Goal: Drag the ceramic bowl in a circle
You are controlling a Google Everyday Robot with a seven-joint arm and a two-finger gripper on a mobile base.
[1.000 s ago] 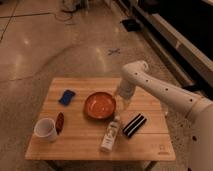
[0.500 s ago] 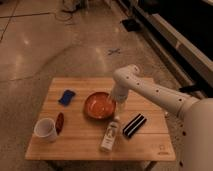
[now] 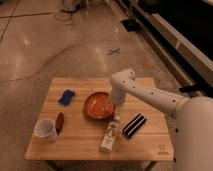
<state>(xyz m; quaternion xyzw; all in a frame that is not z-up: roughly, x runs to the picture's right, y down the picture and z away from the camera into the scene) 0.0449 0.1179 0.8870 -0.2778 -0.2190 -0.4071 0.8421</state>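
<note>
The gripper (image 3: 111, 101) sits at the right rim of the ceramic bowl (image 3: 95, 106), its grasp impossible to tell; the white mug (image 3: 45, 129) stands upright near the left front corner of the table (image 3: 80, 146).

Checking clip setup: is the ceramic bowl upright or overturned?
Upright: the ceramic bowl shows its hollow inside facing up; the tool is at its right edge.

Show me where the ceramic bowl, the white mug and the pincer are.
ceramic bowl (image 3: 94, 106): camera view, its inner floor.
white mug (image 3: 46, 134): camera view, its outer wall.
pincer (image 3: 110, 105): camera view, its tip, at the bowl's right rim.
</note>
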